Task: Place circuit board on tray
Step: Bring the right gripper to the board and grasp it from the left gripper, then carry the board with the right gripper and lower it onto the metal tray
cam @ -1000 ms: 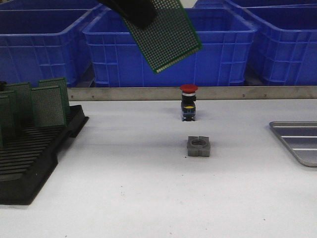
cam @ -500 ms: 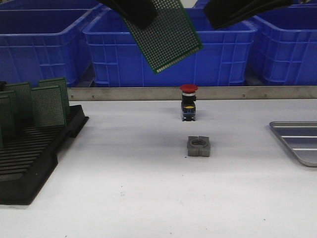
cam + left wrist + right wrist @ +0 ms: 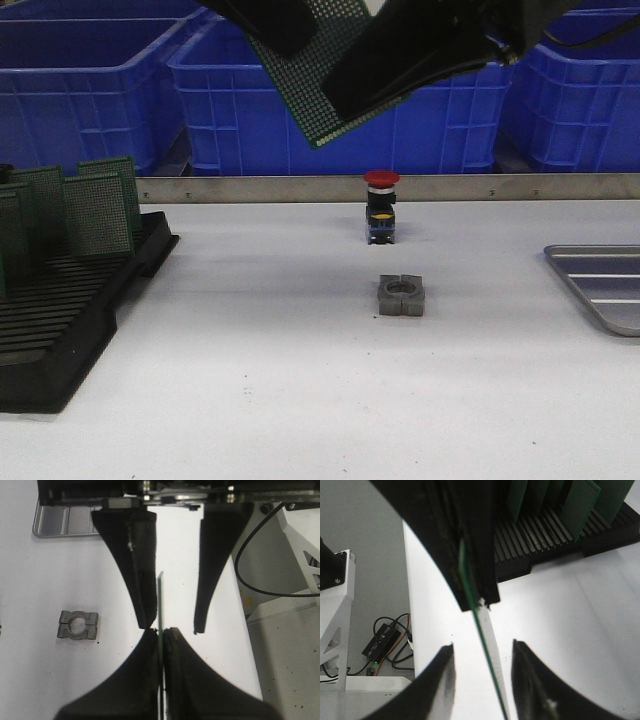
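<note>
I am holding the circuit board (image 3: 312, 92) high in the air with my left claw (image 3: 272, 22), well above the white table (image 3: 300, 390), in front of the blue bins (image 3: 330, 100). The board is hanging tilted, one corner pointing down toward the table. In the left wrist view my left fingers (image 3: 145, 680) are pressing together on the board's thin green edge (image 3: 160, 605), which is sticking out from between them.

My right claw (image 3: 385, 75) is reaching in from the right at the same height, overlapping the board's right part in the front view. Its fingers (image 3: 440, 680) are standing spread apart, and in the right wrist view the board's edge (image 3: 487, 645) is lying in the gap between them, touching neither one that I can see. The left wrist view is showing the same thing: the two right fingers (image 3: 137, 570) are sitting on either side of the board with daylight around it.

The tray (image 3: 600, 285) is lying flat on the table at the far right edge of the front view, only partly in sight, well apart from the board. The black rack (image 3: 70, 320) is sitting at the left of the table with several green boards (image 3: 95, 210) standing upright in its slots. Near the middle of the table a red-topped push button (image 3: 381, 207) is standing by the metal rail (image 3: 250, 188), and a small grey metal block (image 3: 401, 296) with a round hole is lying just in front of it.
</note>
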Controlling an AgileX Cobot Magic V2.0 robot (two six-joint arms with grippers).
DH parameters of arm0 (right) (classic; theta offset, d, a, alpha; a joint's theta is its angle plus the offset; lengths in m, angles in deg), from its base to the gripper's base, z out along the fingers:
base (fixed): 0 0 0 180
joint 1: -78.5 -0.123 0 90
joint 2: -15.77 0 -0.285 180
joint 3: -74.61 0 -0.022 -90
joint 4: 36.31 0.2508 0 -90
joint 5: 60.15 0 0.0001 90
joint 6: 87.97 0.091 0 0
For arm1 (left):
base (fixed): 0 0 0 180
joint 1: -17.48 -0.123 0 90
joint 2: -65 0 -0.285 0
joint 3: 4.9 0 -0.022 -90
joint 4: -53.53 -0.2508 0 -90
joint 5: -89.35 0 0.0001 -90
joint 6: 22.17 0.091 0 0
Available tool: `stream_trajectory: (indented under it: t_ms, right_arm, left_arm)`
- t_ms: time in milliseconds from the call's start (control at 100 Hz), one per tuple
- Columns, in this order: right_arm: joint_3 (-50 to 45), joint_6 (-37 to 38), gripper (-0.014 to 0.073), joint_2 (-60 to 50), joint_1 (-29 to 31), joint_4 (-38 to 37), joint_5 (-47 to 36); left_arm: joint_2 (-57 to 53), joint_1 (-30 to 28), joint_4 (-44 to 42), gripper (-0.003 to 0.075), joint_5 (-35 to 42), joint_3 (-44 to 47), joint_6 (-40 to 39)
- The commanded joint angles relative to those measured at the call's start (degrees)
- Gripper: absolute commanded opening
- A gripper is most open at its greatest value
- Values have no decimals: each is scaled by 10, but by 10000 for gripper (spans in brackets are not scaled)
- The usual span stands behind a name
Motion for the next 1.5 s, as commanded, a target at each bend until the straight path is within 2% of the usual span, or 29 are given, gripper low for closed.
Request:
stream_trajectory:
  t_ms: [0,130,200,290,440,540,740,930,1240,1340,1490]
  right_arm:
    - [21,-7,146,-18,0,36,6]
    - [21,-7,-6,-18,0,36,6]
    - [21,-7,-63,-18,0,36,6]
    - [21,-7,-66,-18,0,36,6]
    - [21,-7,-67,-18,1,36,6]
    - [22,-7,-67,-18,2,35,4]
    - [28,10,-67,-42,29,-4,3]
    - [29,66,-67,-66,123,-43,4]
    - [29,269,-67,-27,311,-65,3]
    - [29,321,-67,10,348,-65,4]
    - [29,345,-67,74,382,-65,2]
  left_arm:
    - [-26,5,38,-18,-26,-15,-6]
    - [-26,5,38,-15,-26,-15,-6]
    - [-26,5,38,17,-26,-15,-6]
    - [-26,5,38,132,-26,-15,-6]
    - [-26,5,38,407,-25,-15,-6]
    - [-26,5,38,491,-22,-15,-6]
    - [-26,5,38,491,-21,-15,-6]
    - [-26,5,38,491,-21,-15,-6]
    - [-26,5,38,491,-21,-15,-6]
    - [-26,5,38,491,-21,-15,-6]
    - [-26,5,38,491,-21,-15,-6]
